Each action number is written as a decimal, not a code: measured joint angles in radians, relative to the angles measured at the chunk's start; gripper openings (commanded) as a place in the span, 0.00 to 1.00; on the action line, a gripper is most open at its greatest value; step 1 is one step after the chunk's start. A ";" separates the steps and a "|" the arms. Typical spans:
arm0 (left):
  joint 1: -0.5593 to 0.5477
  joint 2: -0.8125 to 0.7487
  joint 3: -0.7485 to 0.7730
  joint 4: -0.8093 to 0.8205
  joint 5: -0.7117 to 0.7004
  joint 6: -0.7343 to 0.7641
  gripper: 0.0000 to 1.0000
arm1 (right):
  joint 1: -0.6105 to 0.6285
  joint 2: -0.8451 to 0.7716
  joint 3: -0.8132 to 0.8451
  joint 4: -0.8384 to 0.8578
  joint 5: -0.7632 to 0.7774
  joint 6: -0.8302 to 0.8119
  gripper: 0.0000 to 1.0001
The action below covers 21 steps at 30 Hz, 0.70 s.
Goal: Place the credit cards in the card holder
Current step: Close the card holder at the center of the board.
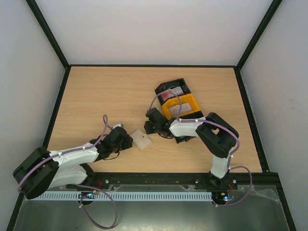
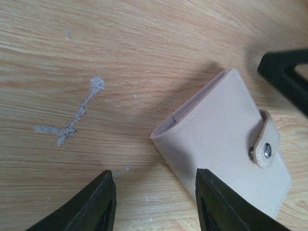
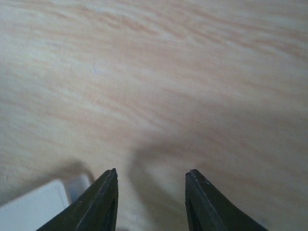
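Hardly begun, by the look of it. No card visible in the card holder (image 2: 216, 139): closed, snap strap (image 2: 264, 144) unfastened, flat on the tabletop (image 2: 120, 57) between the two arms. As for the credit cards (image 1: 168, 95): apparently in the black and orange bins (image 1: 187, 102) beyond the right arm; number impossible to tell. At the left end effector (image 2: 154, 202), jaws about half open, nothing held, one finger just beside the holder's near corner. At the right end effector (image 3: 151, 197), likewise part open and empty, low over bare wood. Probably left to do: fetch the cards, slide them in.
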 measured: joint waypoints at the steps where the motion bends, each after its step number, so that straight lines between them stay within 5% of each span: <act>1: 0.016 -0.010 -0.018 0.034 0.024 -0.001 0.48 | 0.014 -0.009 -0.010 -0.010 0.017 0.009 0.36; 14: 0.088 0.075 -0.085 0.338 0.248 -0.012 0.46 | 0.156 -0.113 -0.099 -0.122 0.180 0.203 0.35; 21: 0.091 0.180 -0.064 0.444 0.325 0.048 0.33 | 0.171 -0.135 -0.069 -0.319 0.302 0.251 0.42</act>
